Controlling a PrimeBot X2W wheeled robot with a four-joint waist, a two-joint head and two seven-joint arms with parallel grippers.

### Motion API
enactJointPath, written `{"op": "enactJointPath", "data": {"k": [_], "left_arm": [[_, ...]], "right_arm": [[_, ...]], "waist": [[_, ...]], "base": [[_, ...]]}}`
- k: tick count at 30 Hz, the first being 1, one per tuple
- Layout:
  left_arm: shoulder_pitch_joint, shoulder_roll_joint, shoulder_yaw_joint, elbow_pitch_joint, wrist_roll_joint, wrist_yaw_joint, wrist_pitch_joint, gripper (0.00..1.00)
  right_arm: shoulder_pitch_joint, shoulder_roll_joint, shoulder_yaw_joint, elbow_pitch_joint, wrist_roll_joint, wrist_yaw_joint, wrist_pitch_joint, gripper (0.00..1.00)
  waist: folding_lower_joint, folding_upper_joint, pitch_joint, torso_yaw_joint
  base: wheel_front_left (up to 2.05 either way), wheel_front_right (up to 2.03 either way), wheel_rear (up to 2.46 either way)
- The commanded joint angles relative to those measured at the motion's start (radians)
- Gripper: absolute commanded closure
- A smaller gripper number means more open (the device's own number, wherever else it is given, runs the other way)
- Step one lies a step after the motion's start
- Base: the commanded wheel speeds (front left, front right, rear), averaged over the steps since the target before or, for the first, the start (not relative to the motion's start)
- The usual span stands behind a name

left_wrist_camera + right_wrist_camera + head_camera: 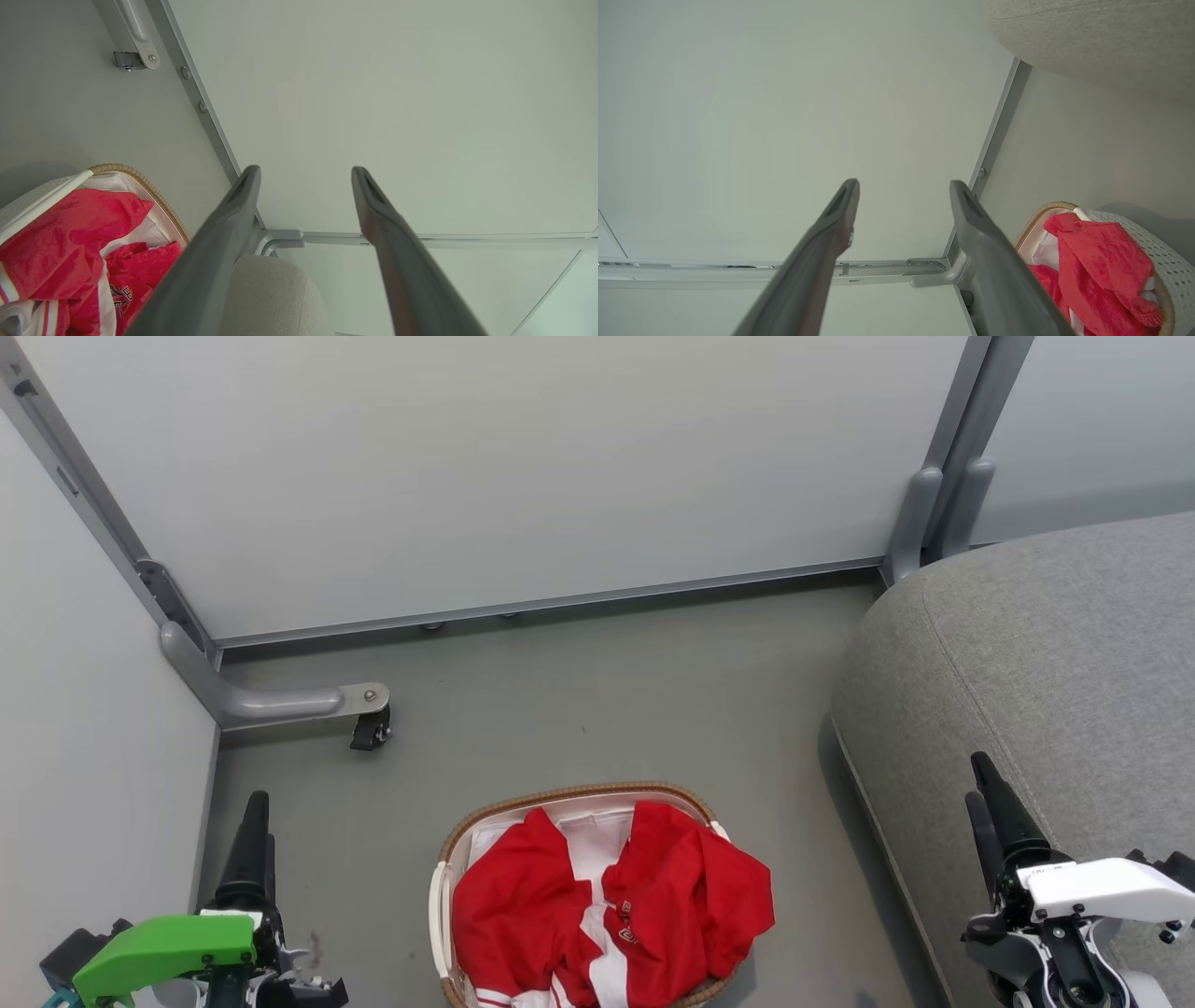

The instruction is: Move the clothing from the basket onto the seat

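Red clothing [607, 915] with white stripes fills the small white basket [560, 797] with a brown rim, low in the middle of the head view; one fold hangs over the basket's right side. The grey seat [1046, 663] rises to the right of it. My left gripper [254, 831] stands open at the lower left, well apart from the basket. My right gripper [985, 798] stands open at the lower right, in front of the seat's edge. The left wrist view shows the clothing [70, 242] left of the open fingers [224, 233]; the right wrist view shows it [1101, 261] to their right.
Pale partition panels [485, 467] close off the back and left. A grey foot with a black caster [371, 733] juts onto the floor at the left, behind the basket. Grey floor [607, 709] lies between basket and panels.
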State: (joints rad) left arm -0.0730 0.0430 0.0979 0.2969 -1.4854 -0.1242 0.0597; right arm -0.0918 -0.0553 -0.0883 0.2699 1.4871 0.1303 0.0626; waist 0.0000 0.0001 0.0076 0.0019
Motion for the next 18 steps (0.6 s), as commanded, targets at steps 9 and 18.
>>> {"op": "enactJointPath", "data": {"k": [9,18], "left_arm": [[-0.041,0.021,-0.02,0.0,0.243,-0.004,-0.046,0.0],[-0.043,0.033,-0.046,0.018,0.43,-0.005,-0.082,0.0]], "right_arm": [[-0.04,-0.029,0.035,-0.028,-0.211,0.0,-0.048,0.0],[-0.047,-0.048,0.072,-0.03,-0.383,0.0,-0.084,0.0]], "waist": [[0.0,-0.0001,0.004,0.001],[0.0,-0.0001,0.007,0.005]], "base": [[0.0,0.0,0.0],[0.0,0.0,0.0]]}}
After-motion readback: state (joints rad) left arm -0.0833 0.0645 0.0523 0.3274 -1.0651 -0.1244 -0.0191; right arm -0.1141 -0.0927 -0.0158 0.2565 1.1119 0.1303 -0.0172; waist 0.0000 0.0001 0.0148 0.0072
